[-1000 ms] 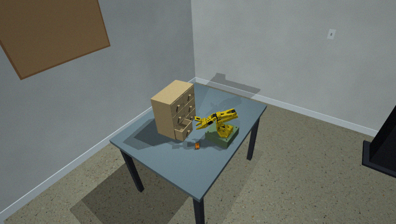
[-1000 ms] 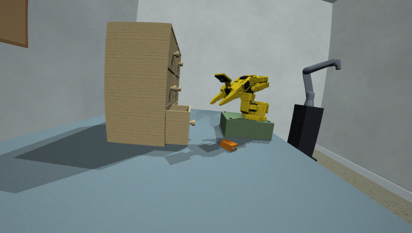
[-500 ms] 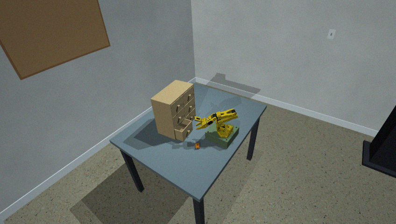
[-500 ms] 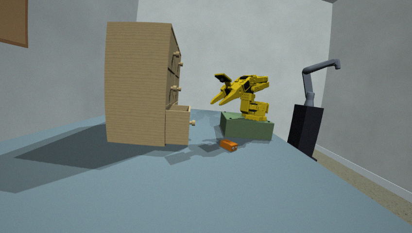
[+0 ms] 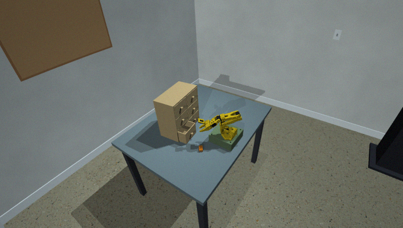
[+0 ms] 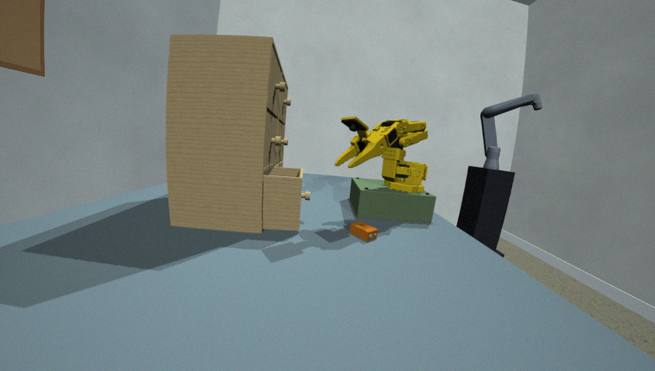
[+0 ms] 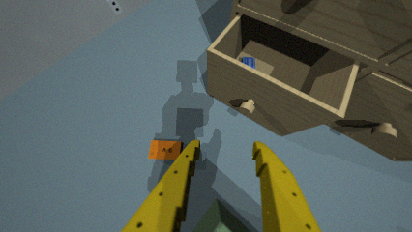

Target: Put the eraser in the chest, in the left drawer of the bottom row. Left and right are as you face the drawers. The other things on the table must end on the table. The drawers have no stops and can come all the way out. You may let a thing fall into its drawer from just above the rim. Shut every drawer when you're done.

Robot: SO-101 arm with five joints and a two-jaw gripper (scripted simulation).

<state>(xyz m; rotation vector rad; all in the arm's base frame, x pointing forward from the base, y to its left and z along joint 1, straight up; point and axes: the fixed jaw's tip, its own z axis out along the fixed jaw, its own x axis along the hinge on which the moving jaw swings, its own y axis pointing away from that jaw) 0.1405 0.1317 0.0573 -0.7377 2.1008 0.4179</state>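
The eraser, seemingly the small blue piece (image 7: 249, 63), lies inside the open bottom-left drawer (image 5: 183, 137) (image 6: 281, 199) (image 7: 282, 108), toward its ten-o'clock end in the wrist view, with the partly open, empty gripper (image 5: 199, 129) (image 6: 344, 165) (image 7: 225, 144) at six o'clock and an orange block (image 5: 200, 148) (image 6: 363, 231) (image 7: 164, 150) at eight.

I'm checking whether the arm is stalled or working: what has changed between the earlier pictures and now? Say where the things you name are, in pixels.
Nothing visibly changed in the top and exterior views; no earlier wrist picture exists to compare. The gripper (image 5: 199, 126) (image 6: 344, 165) (image 7: 225, 143) hangs in the same pose, the orange block (image 5: 200, 148) (image 6: 363, 231) (image 7: 164, 150) lies where it was, and the pulled-out bottom drawer (image 5: 187, 137) (image 6: 281, 199) (image 7: 278, 94) stands just as far out.
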